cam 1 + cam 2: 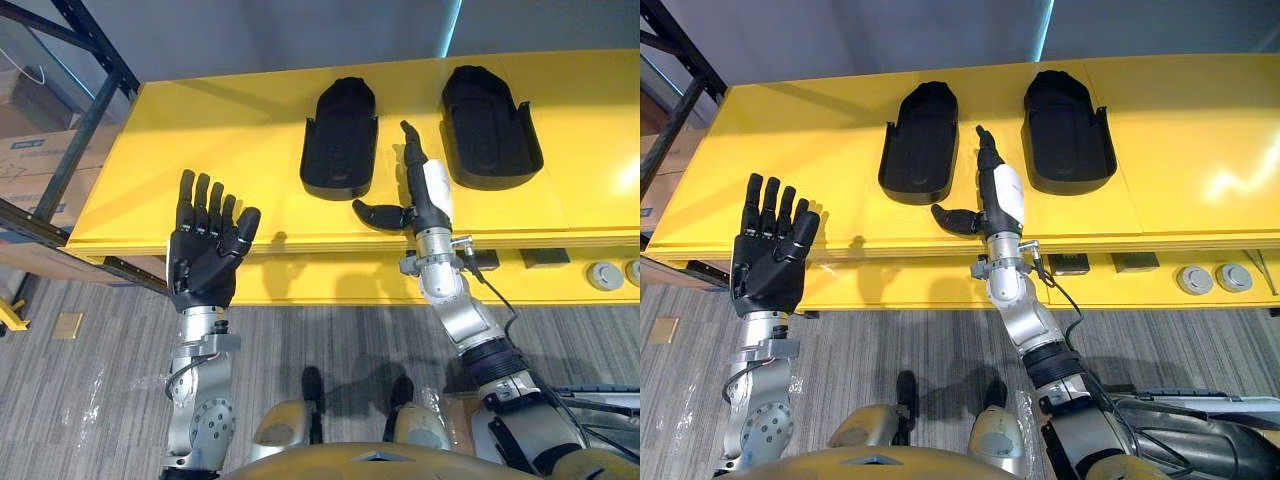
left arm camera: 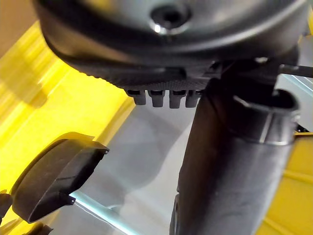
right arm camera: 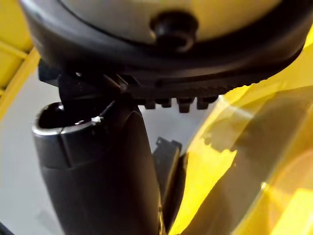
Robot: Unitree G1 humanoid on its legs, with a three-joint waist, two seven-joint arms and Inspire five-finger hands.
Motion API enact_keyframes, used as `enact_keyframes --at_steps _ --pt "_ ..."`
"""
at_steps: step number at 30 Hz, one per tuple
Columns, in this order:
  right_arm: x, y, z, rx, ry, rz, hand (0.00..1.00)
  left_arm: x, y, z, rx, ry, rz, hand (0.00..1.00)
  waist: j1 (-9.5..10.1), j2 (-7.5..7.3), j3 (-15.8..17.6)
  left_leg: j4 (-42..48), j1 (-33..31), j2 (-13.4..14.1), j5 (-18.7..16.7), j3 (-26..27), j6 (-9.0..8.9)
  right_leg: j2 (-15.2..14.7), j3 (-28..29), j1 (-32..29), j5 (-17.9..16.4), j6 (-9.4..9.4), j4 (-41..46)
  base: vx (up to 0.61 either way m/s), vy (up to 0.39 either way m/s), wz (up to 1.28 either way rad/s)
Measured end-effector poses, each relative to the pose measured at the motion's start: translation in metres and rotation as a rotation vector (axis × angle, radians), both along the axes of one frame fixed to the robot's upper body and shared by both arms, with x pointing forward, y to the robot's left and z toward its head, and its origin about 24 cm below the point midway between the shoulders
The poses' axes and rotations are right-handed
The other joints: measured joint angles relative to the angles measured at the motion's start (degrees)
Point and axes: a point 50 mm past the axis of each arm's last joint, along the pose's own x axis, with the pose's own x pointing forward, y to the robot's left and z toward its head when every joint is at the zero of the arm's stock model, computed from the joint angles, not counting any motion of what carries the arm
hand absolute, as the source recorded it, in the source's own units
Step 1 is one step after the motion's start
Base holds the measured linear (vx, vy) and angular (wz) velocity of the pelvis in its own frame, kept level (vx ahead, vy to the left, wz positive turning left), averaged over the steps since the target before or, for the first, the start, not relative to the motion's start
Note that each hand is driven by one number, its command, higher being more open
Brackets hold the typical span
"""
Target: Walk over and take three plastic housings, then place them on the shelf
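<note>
Two black plastic housings lie side by side on the yellow table [image 1: 200,150]: one [image 1: 340,140] near the middle and one [image 1: 488,125] to its right. The middle one also shows as a dark shell [image 2: 54,178] in the left wrist view. My right hand [image 1: 425,195] reaches over the table's front edge, between the two housings. It is held edge-on with straight fingers and the thumb pointing left, and it is open and touches neither housing. My left hand [image 1: 205,255] hangs open by the table's front left edge, fingers spread, holding nothing.
A dark metal rack [image 1: 80,120] with cardboard boxes [image 1: 40,160] stands at the left, beside the table's end. Round objects [image 1: 605,275] sit on the table's lower shelf at the right. The right part of the tabletop [image 1: 1200,130] is bare.
</note>
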Motion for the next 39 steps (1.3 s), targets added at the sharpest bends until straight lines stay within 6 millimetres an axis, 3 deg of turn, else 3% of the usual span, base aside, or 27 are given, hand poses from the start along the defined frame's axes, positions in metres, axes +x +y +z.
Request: enact_keyframes --at_steps 12,29,39 --pt "0.01 -0.005 0.002 -0.009 0.002 -0.045 1.0 -0.004 0.0 -0.005 -0.011 0.024 -0.001 1.0 0.03 0.47 0.2 -2.0 0.5 0.0 1.2 -0.7 -0.49 0.0 -0.7 -0.1 -0.3 -0.35 0.3 -0.01 -0.003 0.03" --pt "0.03 -0.008 0.022 -0.032 -0.034 -0.062 1.0 -0.003 -0.001 -0.005 -0.011 0.025 -0.002 1.0 0.27 2.58 1.3 -4.0 -0.2 0.1 3.5 -1.2 -0.73 -0.3 -0.9 -3.1 -1.0 -0.87 3.8 -0.01 -0.002 0.01" --pt "0.033 -0.008 0.026 -0.04 -0.045 -0.044 1.0 -0.002 0.0 -0.008 -0.011 0.038 -0.001 1.0 0.31 2.73 1.4 -3.9 -0.7 0.3 3.7 -1.1 -0.94 -0.5 -0.8 -4.5 -2.0 -0.85 5.7 0.0 0.0 0.0"
